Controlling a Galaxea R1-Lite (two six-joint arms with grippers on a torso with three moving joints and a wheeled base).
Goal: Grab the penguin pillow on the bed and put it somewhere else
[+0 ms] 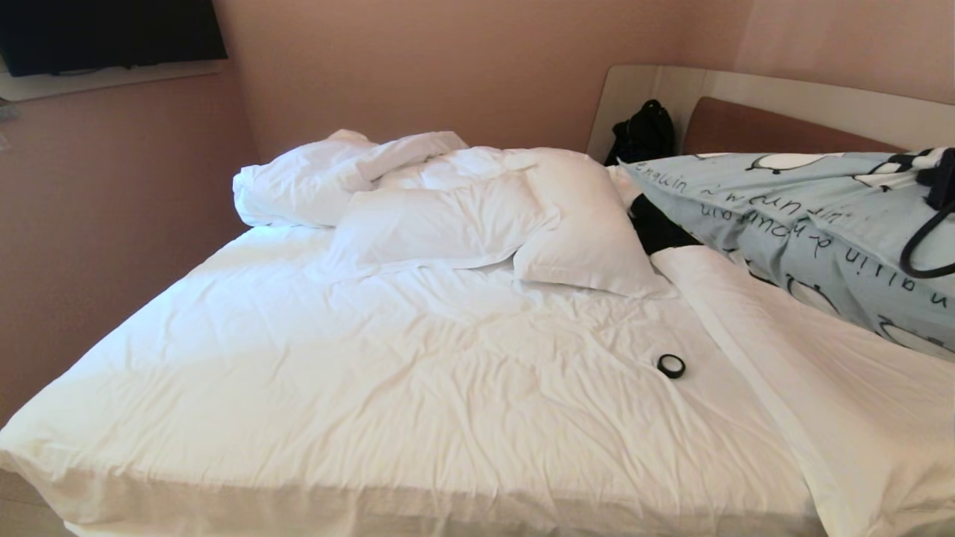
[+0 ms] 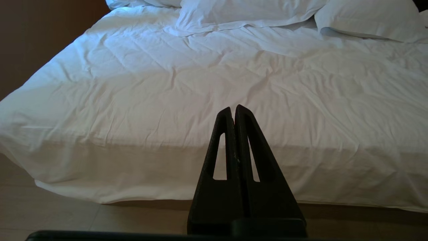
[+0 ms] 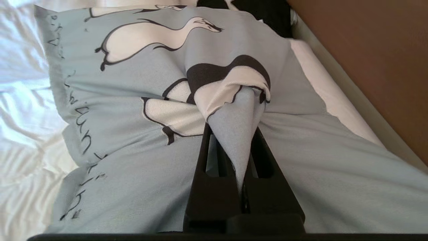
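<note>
Penguin pillow (image 3: 133,140): soft blue fabric bunched in right pincer (image 3: 234,134).

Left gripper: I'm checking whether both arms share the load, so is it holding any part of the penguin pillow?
No; the left gripper hangs shut and empty before the bed.

Head view: bed (image 1: 373,358) sheet blown out white, soft warm light, shadow band along its near edge. Left wrist view: left gripper (image 2: 234,110) a black silhouette, sheet beyond it unevenly lit, bluish far off and dim beige nearer. Right wrist view: sharp on pillow (image 3: 133,100) fabric by right gripper (image 3: 234,134), glare on sheet beside it.
</note>
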